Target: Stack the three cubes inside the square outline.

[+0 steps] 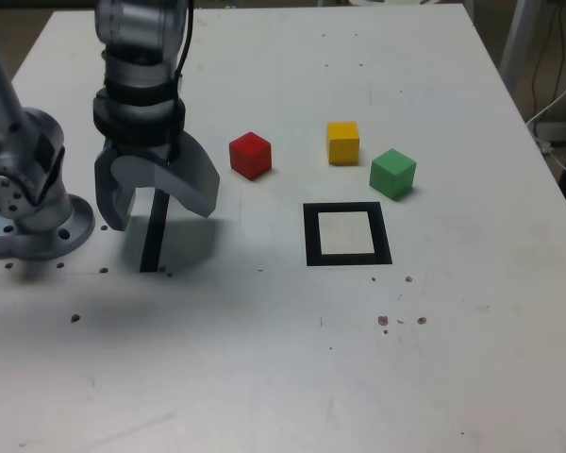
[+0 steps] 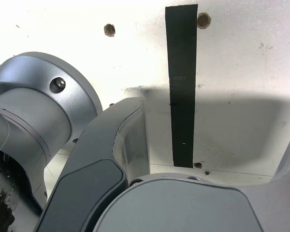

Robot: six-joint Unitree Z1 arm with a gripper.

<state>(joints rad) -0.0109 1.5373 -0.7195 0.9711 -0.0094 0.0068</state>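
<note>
Red cube [image 1: 250, 155], yellow cube [image 1: 342, 142], green cube [image 1: 392, 174] sitting loose on bench [image 1: 453, 359] beyond empty square outline [image 1: 347, 234] | gripper [image 1: 156, 200] hovering over black stripe [image 2: 181, 87], jaws spread wide, holding nothing, likely readying first pick

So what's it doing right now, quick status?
Gripper open, empty, over the black stripe. Red cube, yellow cube, green cube apart on the table, none stacked. Square outline empty, nothing blocking it.
</note>
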